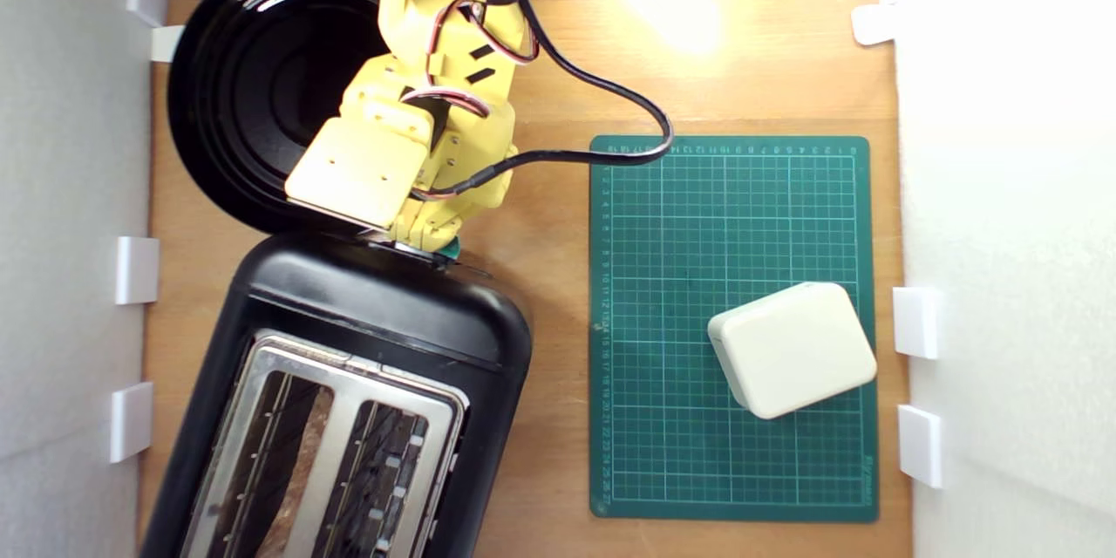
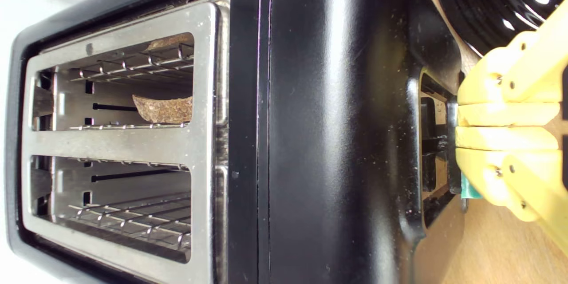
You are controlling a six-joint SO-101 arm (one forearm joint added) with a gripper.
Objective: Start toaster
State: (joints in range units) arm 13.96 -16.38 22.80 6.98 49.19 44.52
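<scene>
The toaster (image 1: 384, 349) is running off the lower edge of the exterior view. The arm is hiding most of the teal lever knob (image 1: 451, 251), and part of the black plate (image 1: 253, 78) at upper left. In the wrist view, the yellow gripper (image 2: 461, 126) is covering the knob, leaving only a sliver showing.

A glossy black toaster with a silver metal top (image 1: 349, 366) fills the exterior frame's lower left; a dark green, white-gridded cutting mat (image 1: 732, 218) lies right; a yellow plastic gripper (image 2: 459, 126) is at centre.
</scene>
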